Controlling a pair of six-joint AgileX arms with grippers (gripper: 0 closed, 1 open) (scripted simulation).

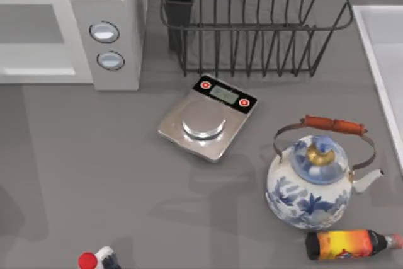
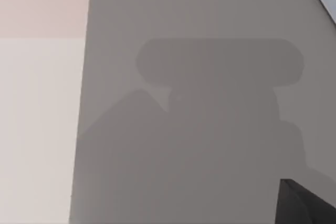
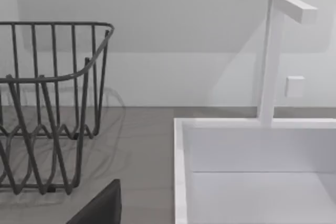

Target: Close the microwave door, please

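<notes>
The white microwave (image 1: 116, 4) stands at the table's back left, its grey control panel (image 1: 106, 45) with two round knobs facing the front. To the left of that panel the microwave door (image 1: 34, 36), white-framed with a grey window, lies in line with the front of the appliance. A dark corner of my left gripper (image 2: 304, 205) shows over bare grey table in the left wrist view, beside a pale surface (image 2: 37, 129). In the right wrist view, a dark edge of my right gripper (image 3: 102, 208) shows near the sink.
A black wire dish rack (image 1: 252, 23) stands at the back middle. A steel kitchen scale (image 1: 206, 118) lies in the centre. At the front right are a blue-and-white kettle (image 1: 312, 184) and a lying bottle (image 1: 349, 244). A red-capped bottle (image 1: 94, 260) is at the front left. A white sink (image 3: 252, 171) is at the right.
</notes>
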